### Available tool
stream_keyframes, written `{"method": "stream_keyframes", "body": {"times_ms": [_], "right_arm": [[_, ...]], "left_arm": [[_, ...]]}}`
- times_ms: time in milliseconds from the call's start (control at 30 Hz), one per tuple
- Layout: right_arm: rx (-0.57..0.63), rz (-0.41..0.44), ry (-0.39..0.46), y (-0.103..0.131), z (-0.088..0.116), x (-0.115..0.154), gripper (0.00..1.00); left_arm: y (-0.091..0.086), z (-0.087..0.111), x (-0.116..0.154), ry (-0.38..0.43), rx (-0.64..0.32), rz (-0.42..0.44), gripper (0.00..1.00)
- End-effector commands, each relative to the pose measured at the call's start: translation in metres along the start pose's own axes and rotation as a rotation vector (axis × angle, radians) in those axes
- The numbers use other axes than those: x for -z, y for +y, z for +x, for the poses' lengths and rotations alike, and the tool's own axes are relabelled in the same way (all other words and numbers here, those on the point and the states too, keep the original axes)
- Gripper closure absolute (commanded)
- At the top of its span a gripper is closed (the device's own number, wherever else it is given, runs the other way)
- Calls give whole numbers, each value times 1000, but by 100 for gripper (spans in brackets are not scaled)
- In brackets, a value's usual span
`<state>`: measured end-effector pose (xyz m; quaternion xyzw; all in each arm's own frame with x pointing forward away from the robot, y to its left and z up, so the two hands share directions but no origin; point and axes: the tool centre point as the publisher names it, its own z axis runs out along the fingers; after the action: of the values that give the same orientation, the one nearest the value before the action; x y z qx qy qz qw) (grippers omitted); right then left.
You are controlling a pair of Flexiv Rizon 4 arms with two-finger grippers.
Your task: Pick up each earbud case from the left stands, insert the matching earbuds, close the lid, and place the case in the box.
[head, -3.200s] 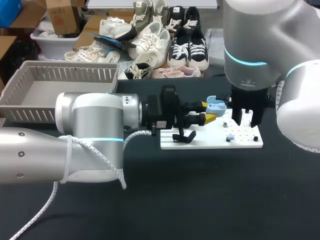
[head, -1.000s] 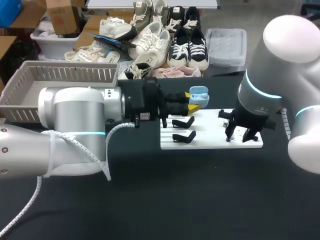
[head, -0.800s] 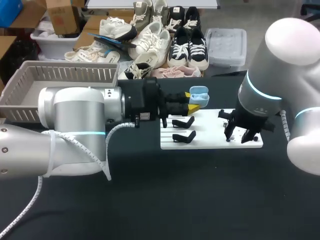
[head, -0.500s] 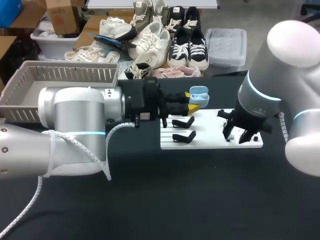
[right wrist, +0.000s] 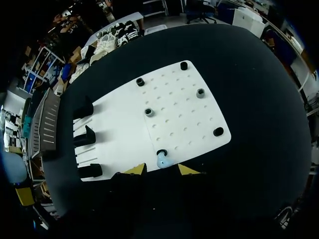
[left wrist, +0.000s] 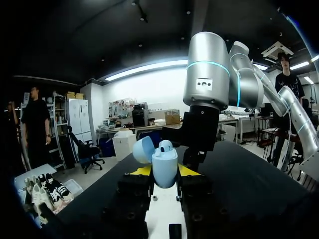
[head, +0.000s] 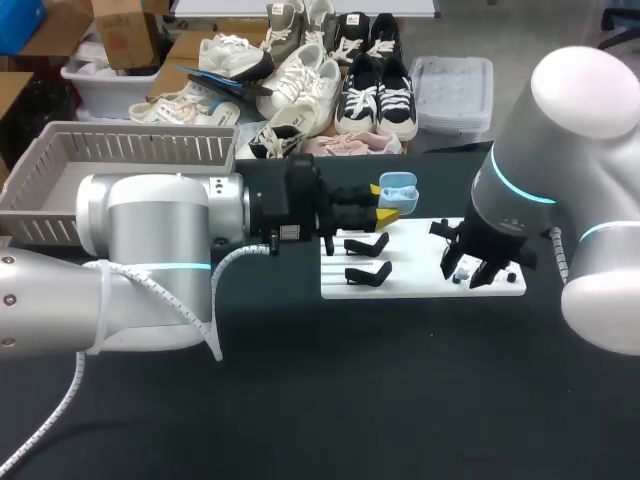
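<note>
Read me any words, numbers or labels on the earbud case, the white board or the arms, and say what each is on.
No text is readable in any view.
earbud case: plain blue, no print shows.
white board: only holes and pegs, no marks.
left arm: a small pale label near the wrist, too small to read.
right arm: a small plate with dots, no letters legible.

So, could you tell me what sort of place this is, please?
Probably a robotics lab bench set up for assembly trials: a black table, a white peg board with stands under the right claw, and the left claw holding an open blue case.
</note>
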<state>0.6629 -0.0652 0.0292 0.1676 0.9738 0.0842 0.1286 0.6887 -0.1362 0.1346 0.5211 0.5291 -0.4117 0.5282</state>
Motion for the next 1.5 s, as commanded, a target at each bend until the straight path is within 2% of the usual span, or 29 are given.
{"method": "stream_keyframes", "body": {"times_ms": [33, 333, 467, 1100, 1467, 1500], "right_arm": [[-7, -1, -6, -2, -1, -2, 65], [-20, -11, 6, -7, 0, -7, 65], [-23, -8, 15, -8, 1, -9, 71], [-15, -17, 8, -6, -5, -7, 68], [-9, -17, 11, -3, -5, -9, 85], [-8, -17, 11, -3, -5, -9, 91]], "left_arm": [[0, 0, 0, 1, 0, -1, 100], [0, 0, 0, 1, 0, -1, 100], [0, 0, 0, 1, 0, -1, 100], [0, 0, 0, 1, 0, -1, 100], [0, 0, 0, 1, 0, -1, 100], [0, 0, 0, 1, 0, -1, 100]]}}
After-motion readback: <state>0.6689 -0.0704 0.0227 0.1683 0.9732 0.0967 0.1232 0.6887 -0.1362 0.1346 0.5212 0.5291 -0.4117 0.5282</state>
